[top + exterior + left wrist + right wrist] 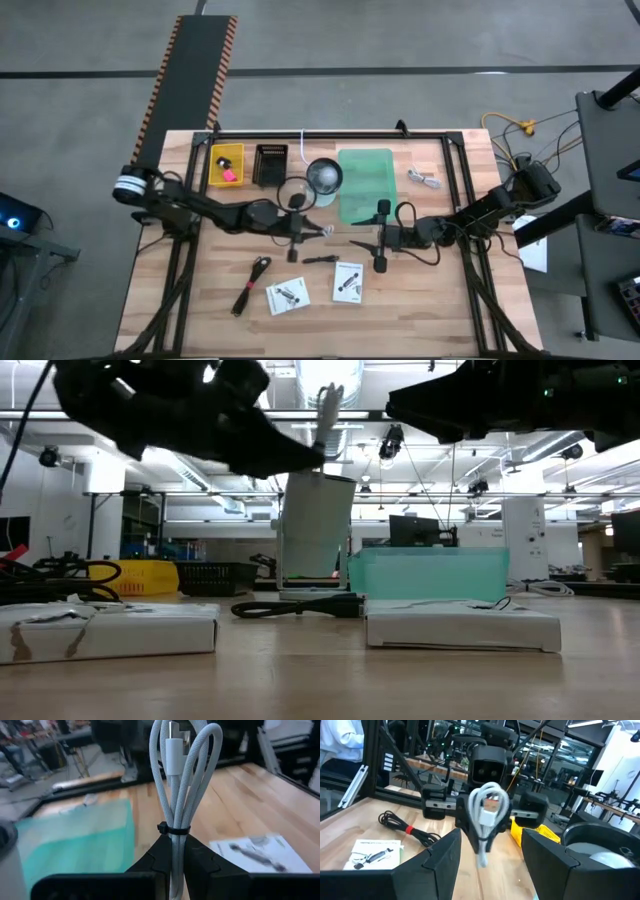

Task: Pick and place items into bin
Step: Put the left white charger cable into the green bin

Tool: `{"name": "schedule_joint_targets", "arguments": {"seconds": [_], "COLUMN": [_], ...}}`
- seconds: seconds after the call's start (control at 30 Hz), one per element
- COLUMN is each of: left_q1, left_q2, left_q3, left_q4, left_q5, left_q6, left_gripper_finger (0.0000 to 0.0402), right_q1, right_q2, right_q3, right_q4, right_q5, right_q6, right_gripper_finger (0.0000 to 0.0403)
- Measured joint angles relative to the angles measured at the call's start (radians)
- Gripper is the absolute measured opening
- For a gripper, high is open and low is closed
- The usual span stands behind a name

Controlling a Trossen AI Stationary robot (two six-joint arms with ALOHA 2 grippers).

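Pale wood forms the table (pixel 420 300), and on its far side lies the green bin (pixel 366 182), next to a round lamp (pixel 324 175), a black tray (pixel 270 163) and a yellow tray (pixel 226 164). The bin is probably the drop point, so it sits within reach of both arms.

The left gripper (pixel 322 230) hangs above mid-table, clamped on a coiled white cable (pixel 176 785). It grips the bundle just below its black tie, so the loops stand upright above the fingers and cannot spill. The bin lies just beyond it, so the carry looks short.

The right gripper (pixel 381 239) faces the left one from close by, fingers spread and empty. My guess is that it waits to take the cable from the left gripper.

Nearer the front edge lie two white packets (pixel 348 282), flat, and beside them a black cable (pixel 250 284) with a red band. A short black cable (pixel 320 259) lies between the grippers and the packets. A silver piece (pixel 424 178) lies right of the bin. All of these are still outside it.
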Motion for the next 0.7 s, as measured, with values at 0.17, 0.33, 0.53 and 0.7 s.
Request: {"name": "schedule_joint_targets", "arguments": {"seconds": [0.17,0.33,0.53,0.7], "left_q1": [0.001,0.001,0.001,0.0], "left_q2": [0.076,0.147,0.196,0.2], "left_q3": [0.081,0.157,0.208,0.218], "left_q4": [0.0,0.002,-0.005,0.0], "left_q5": [-0.024,-0.023,-0.024,-0.024], "left_q6": [0.065,0.078,0.123,0.124], "left_gripper_finger": [0.0015,0.0015,0.0015,0.0015], "right_q1": [0.0,0.0,0.0,0.0], "right_q2": [0.0,0.0,0.0,0.0], "right_q3": [0.0,0.0,0.0,0.0], "right_q4": [0.0,0.0,-0.001,-0.014], "right_q5": [0.0,0.0,0.0,-0.001], "right_q6": [0.002,0.005,0.004,-0.009], "right_gripper_finger": [0.0194,0.0194,0.0194,0.0194]}}
